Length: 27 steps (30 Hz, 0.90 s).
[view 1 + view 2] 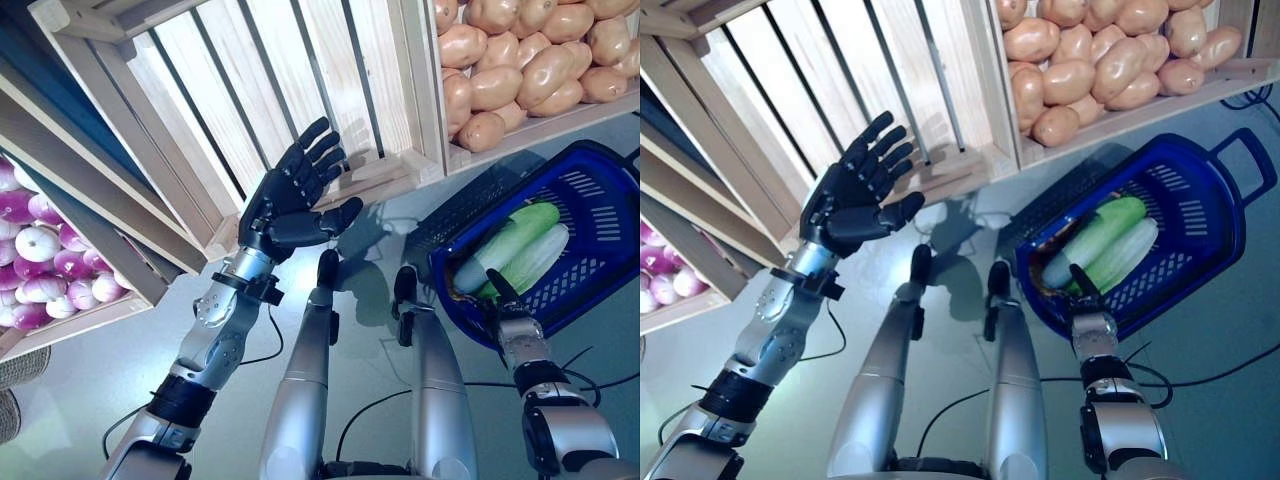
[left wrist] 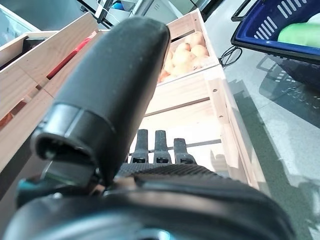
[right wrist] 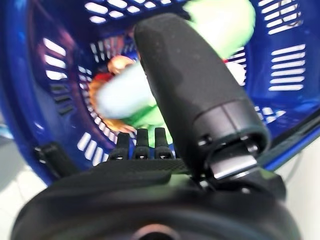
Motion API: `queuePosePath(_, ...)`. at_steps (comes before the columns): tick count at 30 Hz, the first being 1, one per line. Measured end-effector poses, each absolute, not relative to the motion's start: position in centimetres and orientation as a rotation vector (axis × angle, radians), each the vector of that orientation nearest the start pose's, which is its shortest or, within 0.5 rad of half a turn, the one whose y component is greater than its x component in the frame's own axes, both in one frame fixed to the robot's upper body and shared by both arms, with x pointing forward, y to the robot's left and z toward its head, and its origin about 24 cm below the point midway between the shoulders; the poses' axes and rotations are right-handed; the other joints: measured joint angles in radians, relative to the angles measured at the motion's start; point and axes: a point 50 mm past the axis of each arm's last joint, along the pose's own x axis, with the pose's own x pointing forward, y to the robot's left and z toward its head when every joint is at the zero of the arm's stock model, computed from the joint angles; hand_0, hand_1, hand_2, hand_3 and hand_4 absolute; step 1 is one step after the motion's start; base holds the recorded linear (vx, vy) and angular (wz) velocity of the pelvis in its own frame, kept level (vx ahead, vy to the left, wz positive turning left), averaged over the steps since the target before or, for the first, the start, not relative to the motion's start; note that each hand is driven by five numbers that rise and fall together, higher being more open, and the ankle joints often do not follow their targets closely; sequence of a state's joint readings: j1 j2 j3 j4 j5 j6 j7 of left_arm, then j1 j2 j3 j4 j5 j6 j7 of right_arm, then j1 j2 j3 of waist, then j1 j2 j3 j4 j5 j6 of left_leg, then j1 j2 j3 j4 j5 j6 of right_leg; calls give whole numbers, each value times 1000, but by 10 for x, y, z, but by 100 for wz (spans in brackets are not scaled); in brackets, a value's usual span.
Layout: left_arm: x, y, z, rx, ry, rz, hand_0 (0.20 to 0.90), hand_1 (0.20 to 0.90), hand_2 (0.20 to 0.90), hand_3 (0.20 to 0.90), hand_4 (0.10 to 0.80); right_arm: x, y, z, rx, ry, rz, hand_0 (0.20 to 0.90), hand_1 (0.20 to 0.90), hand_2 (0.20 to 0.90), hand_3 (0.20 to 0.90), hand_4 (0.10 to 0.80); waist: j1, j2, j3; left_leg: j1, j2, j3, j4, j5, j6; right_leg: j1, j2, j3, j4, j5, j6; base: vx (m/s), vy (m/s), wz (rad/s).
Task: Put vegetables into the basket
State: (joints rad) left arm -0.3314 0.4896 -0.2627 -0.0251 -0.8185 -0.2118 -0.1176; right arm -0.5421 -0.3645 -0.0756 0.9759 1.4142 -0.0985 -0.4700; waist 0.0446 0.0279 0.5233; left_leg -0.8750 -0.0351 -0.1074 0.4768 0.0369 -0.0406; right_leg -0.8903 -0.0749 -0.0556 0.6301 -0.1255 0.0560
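Observation:
The blue plastic basket (image 1: 598, 215) stands on the floor at the right, below the wooden stand. Two long pale green vegetables (image 1: 512, 240) lie in it, and the right wrist view shows something orange-red (image 3: 119, 65) under them. My right hand (image 1: 503, 295) is open at the basket's near rim, with straight fingers pointing into the basket (image 3: 30, 75). My left hand (image 1: 290, 195) is open and empty. It is raised with spread fingers in front of an empty slatted crate (image 1: 260, 90). It touches nothing.
The wooden stand's crates run across the top and left, with the empty crate's front lip (image 1: 380, 180) just past my left hand. Grey floor (image 1: 90, 370) lies between the stand and the basket. The left wrist view shows the basket (image 2: 260, 42) further off.

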Motion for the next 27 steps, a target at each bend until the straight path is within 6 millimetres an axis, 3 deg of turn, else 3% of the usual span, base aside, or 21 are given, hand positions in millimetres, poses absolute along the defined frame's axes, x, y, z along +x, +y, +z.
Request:
queuePosePath(13,294,155,147,-297,-379,-451,900,900,900,900,800,314,-276,7,950,257,-914,900,900,900,900,800,-1,0,0,197,19,22,-184,49,7,171,8,17,-160,45,6,-4,29,-5)
queuePosePath(19,295,156,142,-282,-363,-452,900,900,900,900,800,303,-277,-7,902,288,-930,900,900,900,900,800,2,1,-1,393,29,35,-302,65,23,367,5,17,-284,69,21,37,70,-8)
queuePosePath(27,291,164,134,-215,-326,-471,900,900,900,900,800,265,-282,-45,845,359,-934,900,900,900,900,800,8,4,-3,603,36,38,-440,86,34,592,3,-4,-448,102,34,110,86,1)
